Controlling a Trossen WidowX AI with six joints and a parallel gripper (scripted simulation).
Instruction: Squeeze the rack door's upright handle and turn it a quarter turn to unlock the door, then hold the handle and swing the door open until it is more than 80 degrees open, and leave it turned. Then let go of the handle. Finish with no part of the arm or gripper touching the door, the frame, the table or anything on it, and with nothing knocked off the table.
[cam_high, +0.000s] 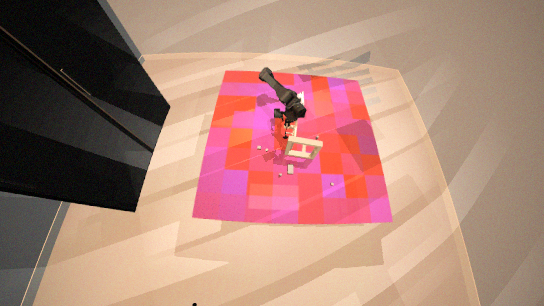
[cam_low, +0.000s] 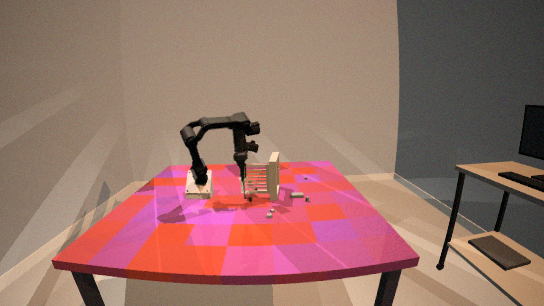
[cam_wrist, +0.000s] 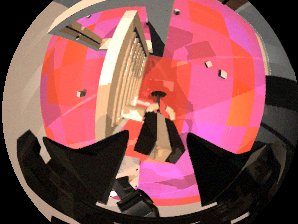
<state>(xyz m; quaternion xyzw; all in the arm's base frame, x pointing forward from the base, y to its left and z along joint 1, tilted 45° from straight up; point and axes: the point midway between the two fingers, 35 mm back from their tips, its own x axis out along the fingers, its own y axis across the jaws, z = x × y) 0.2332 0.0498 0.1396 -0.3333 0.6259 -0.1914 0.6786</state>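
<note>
The rack door (cam_low: 257, 178) (cam_wrist: 107, 75), a pale panel with bars, stands swung out toward the arm's base, roughly square to the door frame (cam_high: 306, 141) (cam_low: 273, 177). Its exact angle is hard to tell. The upright handle (cam_wrist: 162, 137) is pale, flanked by dark faces, beside the door's free edge in the wrist view. Whether it is turned is unclear. My gripper (cam_high: 286, 132) (cam_low: 245, 194) (cam_wrist: 158, 135) points down at the handle, fingers open and standing apart on either side of it. Gaps show beside the handle in the wrist view. The fingertips are too small in the top and exterior views to judge contact.
Small pale blocks (cam_high: 259, 147) (cam_low: 269, 215) (cam_wrist: 222, 74) lie to one side of the door. A larger pale block (cam_high: 290, 169) (cam_low: 297, 195) lies beyond the frame. More small pieces (cam_high: 332, 184) (cam_wrist: 81, 93) are scattered farther off. The arm's pale base (cam_low: 199, 192) stands behind the gripper.
</note>
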